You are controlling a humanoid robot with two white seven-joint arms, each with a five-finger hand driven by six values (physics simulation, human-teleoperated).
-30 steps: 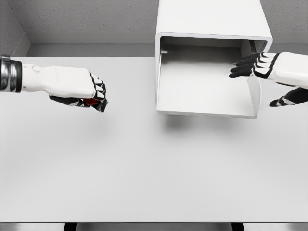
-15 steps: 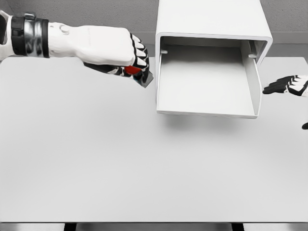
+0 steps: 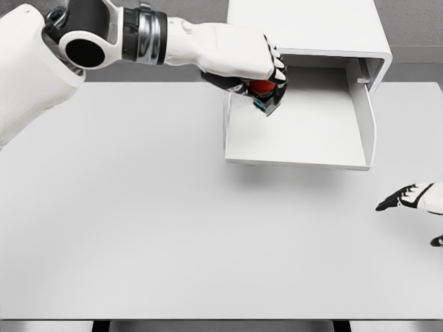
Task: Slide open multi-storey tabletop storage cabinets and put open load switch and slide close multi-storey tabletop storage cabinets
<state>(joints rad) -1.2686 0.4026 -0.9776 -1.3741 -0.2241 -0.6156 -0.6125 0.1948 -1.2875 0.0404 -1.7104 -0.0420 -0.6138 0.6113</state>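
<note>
Red and black: the load switch shows as a small red body with a dark lower part and a bluish edge, mostly hidden inside the fist.
Left hand: fingers curled tight around the load switch, knuckles toward the cabinet, arm reaching in from the upper left.
Where the switch is: under the left hand's fingers, held above the back-left part of the open drawer, apparently not touching its floor.
Drawer: pulled out from the white storage cabinet, shallow white tray just below and to the right of the left hand, nothing seen inside it.
Right hand: low over the surface at the picture's right edge, well apart from the drawer, fingers stretched out and holding nothing.
Step in hand: placing, judged from the drawer being open and the switch poised over it.
Next move calls for: lowering the left hand a little further inside the drawer walls, then releasing the fingers so the switch lies flat; afterwards the drawer needs pushing shut.
</note>
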